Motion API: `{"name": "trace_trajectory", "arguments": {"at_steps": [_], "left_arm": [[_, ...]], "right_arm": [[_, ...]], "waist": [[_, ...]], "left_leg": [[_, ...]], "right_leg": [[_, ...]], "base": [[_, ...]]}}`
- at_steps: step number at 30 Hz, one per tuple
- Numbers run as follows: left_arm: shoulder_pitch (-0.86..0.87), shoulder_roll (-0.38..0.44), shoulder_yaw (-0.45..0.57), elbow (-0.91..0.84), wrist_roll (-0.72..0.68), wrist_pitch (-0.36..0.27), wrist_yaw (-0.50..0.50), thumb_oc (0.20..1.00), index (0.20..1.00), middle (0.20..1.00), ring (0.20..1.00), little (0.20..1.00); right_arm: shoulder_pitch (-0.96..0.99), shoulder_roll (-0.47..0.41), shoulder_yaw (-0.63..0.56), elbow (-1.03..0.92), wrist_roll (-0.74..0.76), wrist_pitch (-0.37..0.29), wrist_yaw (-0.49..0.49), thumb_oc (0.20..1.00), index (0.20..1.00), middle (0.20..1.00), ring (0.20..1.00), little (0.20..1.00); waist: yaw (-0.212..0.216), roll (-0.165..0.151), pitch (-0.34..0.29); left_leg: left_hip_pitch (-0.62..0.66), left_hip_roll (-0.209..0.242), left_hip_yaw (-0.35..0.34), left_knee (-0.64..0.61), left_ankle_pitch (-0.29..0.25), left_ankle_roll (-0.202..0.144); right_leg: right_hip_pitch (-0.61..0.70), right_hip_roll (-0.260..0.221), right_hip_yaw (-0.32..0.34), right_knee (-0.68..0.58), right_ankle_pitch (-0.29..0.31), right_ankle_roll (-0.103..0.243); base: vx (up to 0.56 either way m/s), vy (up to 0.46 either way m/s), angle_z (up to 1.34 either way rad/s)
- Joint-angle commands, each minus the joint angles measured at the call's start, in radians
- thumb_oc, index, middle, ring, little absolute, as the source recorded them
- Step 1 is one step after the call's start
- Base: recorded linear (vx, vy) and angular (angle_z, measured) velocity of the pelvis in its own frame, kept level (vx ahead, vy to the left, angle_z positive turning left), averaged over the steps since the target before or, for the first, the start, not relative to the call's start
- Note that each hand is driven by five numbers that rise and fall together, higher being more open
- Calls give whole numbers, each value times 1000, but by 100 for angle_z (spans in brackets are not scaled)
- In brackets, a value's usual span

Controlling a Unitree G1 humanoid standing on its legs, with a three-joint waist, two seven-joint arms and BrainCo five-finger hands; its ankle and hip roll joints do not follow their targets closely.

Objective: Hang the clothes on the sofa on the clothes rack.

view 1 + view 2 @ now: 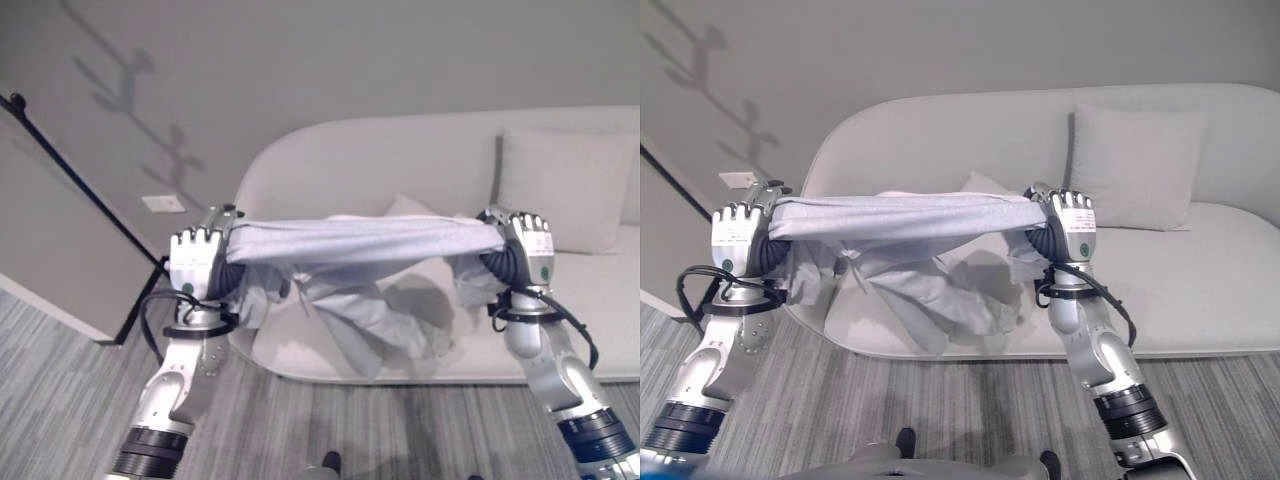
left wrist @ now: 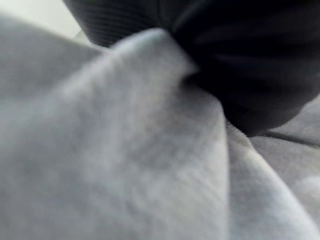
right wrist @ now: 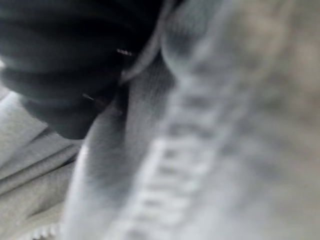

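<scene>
Garment: a pale grey garment (image 1: pixel 360 240) was stretched taut between both hands, raised above the sofa's seat, its loose folds hanging down.
Left hand: the left hand (image 1: pixel 196 262) had fingers curled round one end.
Right hand: the right hand (image 1: pixel 528 246) clenched the other end.
Sofa: a light rounded sofa (image 1: pixel 1200 290) stood against a grey wall (image 1: pixel 380 50), a cushion (image 1: pixel 1135 165) upright on it.
Floor: grey striped carpet (image 1: pixel 60 400).
</scene>
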Motion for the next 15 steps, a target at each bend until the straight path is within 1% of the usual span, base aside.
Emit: {"name": "trace_trajectory", "arguments": {"at_steps": [1,2,3,4,5,6,7,8,9,10,11,12,13,14,15], "left_arm": [[-2,23,59,27,0,63,48,200,200,200,200,200],[-4,24,57,29,0,63,49,200,200,200,200,200],[-15,40,47,20,18,67,37,200,200,200,200,200],[-15,41,48,19,19,67,36,200,200,200,200,200],[-18,53,46,13,33,78,38,200,200,200,200,200],[-17,57,47,9,35,86,41,200,200,200,200,200],[-15,57,47,9,38,91,37,200,200,200,200,200],[-16,56,48,8,38,92,37,200,200,200,200,200],[-6,60,45,0,52,92,13,200,200,200,200,200],[-1,63,48,-2,50,91,8,200,200,200,200,200],[0,62,50,-3,50,91,8,200,200,200,200,200],[8,57,50,-9,53,89,-8,200,200,200,200,200],[7,49,43,-10,55,89,-16,200,200,200,200,200],[6,47,43,-10,56,89,-16,200,200,200,200,200],[7,33,37,-4,62,90,-29,200,200,200,200,200]], "right_arm": [[28,-87,-125,7,-6,77,-66,200,200,200,200,200],[29,-86,-127,6,-6,78,-65,200,200,200,200,200],[40,-69,-124,6,-16,86,-50,200,200,200,200,200],[39,-67,-124,5,-16,86,-49,200,200,200,200,200],[33,-53,-114,2,-24,92,-47,200,200,200,200,200],[14,-47,-98,5,-23,94,-45,200,200,200,200,200],[7,-42,-85,12,-23,94,-41,200,200,200,200,200],[4,-43,-84,14,-22,94,-42,200,200,200,200,200],[4,-34,-73,9,-18,89,-28,200,200,200,200,200],[-2,-35,-65,5,-15,81,-22,200,200,200,200,200],[-3,-36,-64,5,-15,81,-22,200,200,200,200,200],[-4,-36,-53,6,-8,66,-10,200,200,200,200,200],[-2,-34,-44,6,-5,59,-5,200,200,200,200,200],[-3,-35,-44,6,-5,59,-5,200,200,200,200,200],[12,-41,-39,7,-4,50,1,200,200,200,200,200]], "waist": [[-19,14,-94],[-16,8,-95],[-19,-21,-82],[-16,-25,-84],[-21,-40,-64],[-15,-39,-46],[-5,-26,-31],[-5,-27,-27],[-9,-23,-12],[-9,-16,-14],[-9,-17,-13],[-7,-5,-22],[-12,-6,-27],[-10,-6,-29],[-23,-19,-38]], "left_leg": [[-4,67,-37,46,-103,-2],[-8,57,-34,64,-121,4],[-25,-13,-23,114,-164,39],[-25,-17,-18,120,-175,43],[-29,-63,5,148,-189,72],[-22,-71,29,159,-202,88],[-22,-72,51,166,-202,105],[-23,-72,52,167,-198,104],[-18,-94,48,160,-176,135],[-11,-103,44,148,-169,153],[-13,-102,46,145,-163,153],[8,-119,36,109,-137,180],[21,-127,32,74,-118,190],[21,-125,35,63,-108,188],[44,-144,28,17,-90,196]], "right_leg": [[-83,-59,32,-13,56,58],[-79,-68,36,-16,52,65],[-111,-120,63,8,121,64],[-112,-124,69,9,116,69],[-164,-155,85,43,194,64],[-198,-157,82,75,196,60],[-200,-145,62,107,154,47],[-204,-145,65,112,155,44],[-199,-67,101,227,82,1],[-198,-21,115,283,41,-8],[-206,-20,119,292,41,-11],[-222,90,131,413,-49,-40],[-242,159,138,470,-88,-52],[-253,160,141,479,-87,-57],[-273,259,149,501,-135,-70]], "base": [[-56,365,11],[-117,638,29],[-41,309,30],[-158,571,12],[-98,423,-35],[-194,551,-51],[-125,269,-48],[-194,426,-70],[-139,402,-60],[-138,398,-55],[-70,350,15],[-69,336,8],[-69,329,2],[-34,225,-15],[-7,156,-5]]}}
